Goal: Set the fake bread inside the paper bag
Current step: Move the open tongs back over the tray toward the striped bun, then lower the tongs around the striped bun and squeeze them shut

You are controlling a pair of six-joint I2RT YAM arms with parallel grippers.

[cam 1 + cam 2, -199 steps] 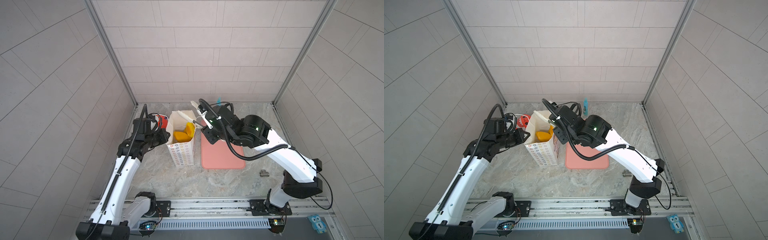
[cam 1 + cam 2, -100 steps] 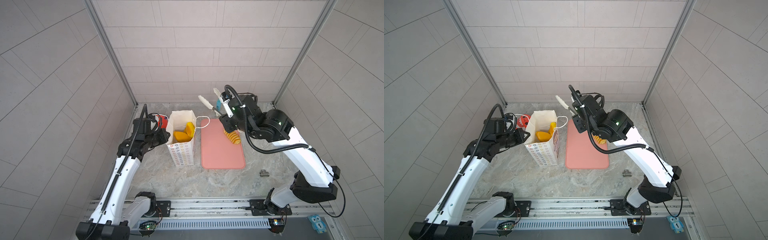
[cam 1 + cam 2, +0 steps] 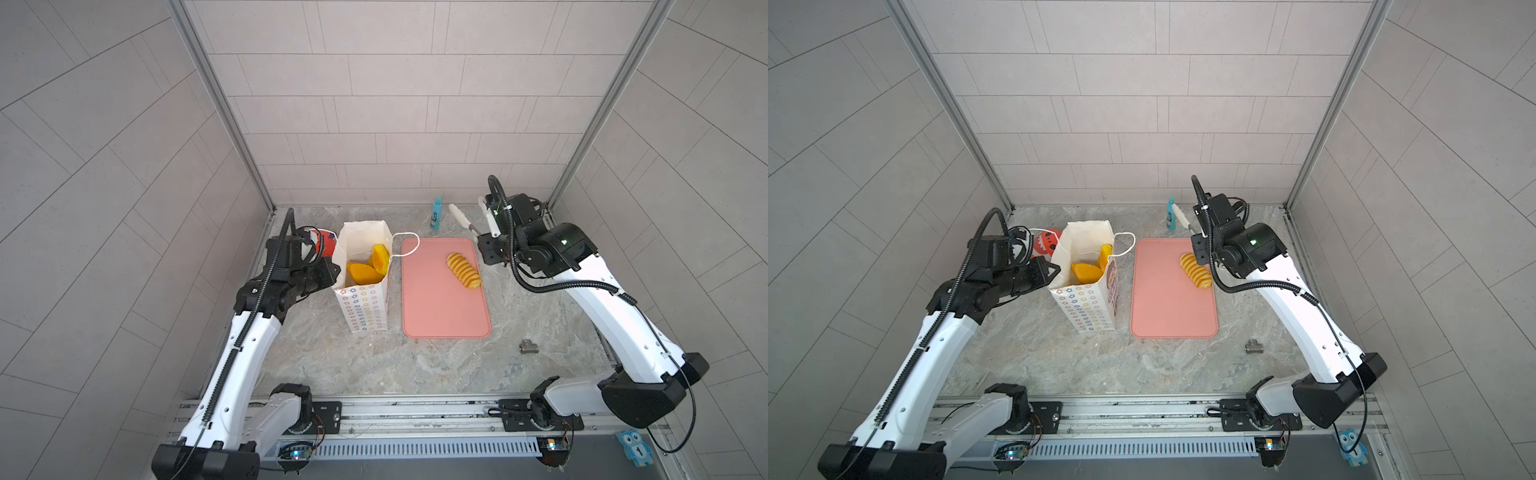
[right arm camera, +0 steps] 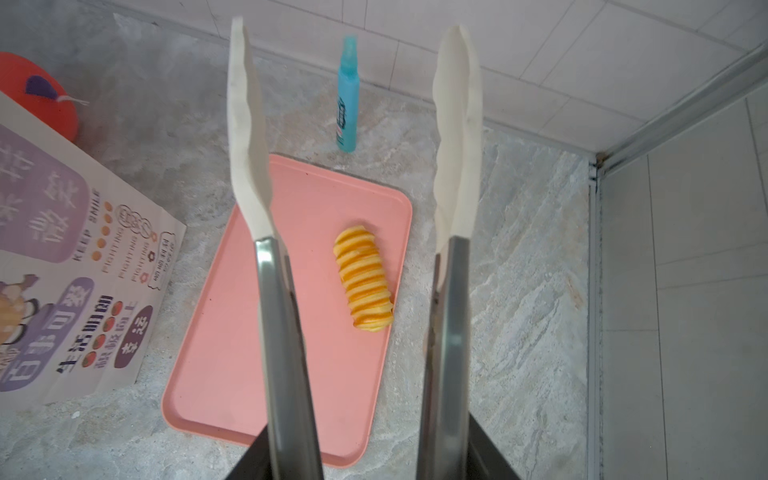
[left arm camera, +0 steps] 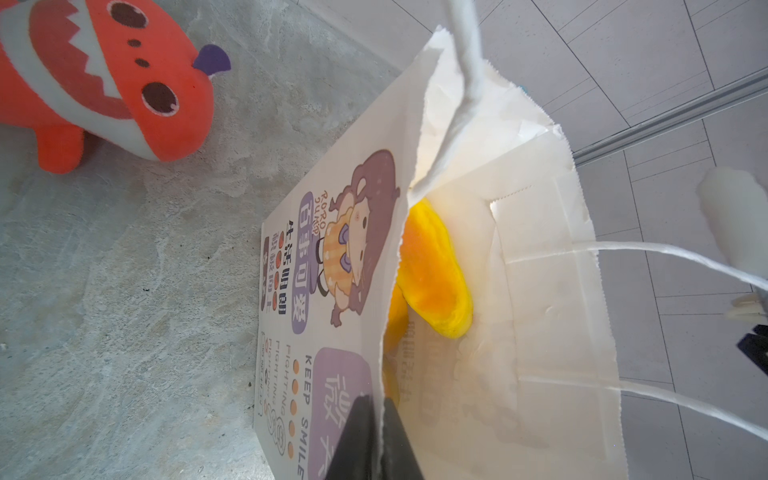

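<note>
Progress check: at least two pieces of the fake bread (image 3: pixel 365 271) already sit inside the paper bag (image 3: pixel 365 309), which stands on the table (image 3: pixel 374 361) just beside the pink tray (image 3: pixel 444 316). As far as you can see, only one striped roll (image 3: pixel 464 270) is left, lying on the tray's far right part. Your left tool (image 5: pixel 379 415) is pinched tight on the bag's rim. Your right tool (image 3: pixel 489 243) clamps a pair of tongs (image 4: pixel 455 166), with the white tips spread and empty near the tray's far right corner. A second ago those tongs were over the bag's mouth — now the arm has swung back to the roll's side. Left arm and bag haven't budged.
</note>
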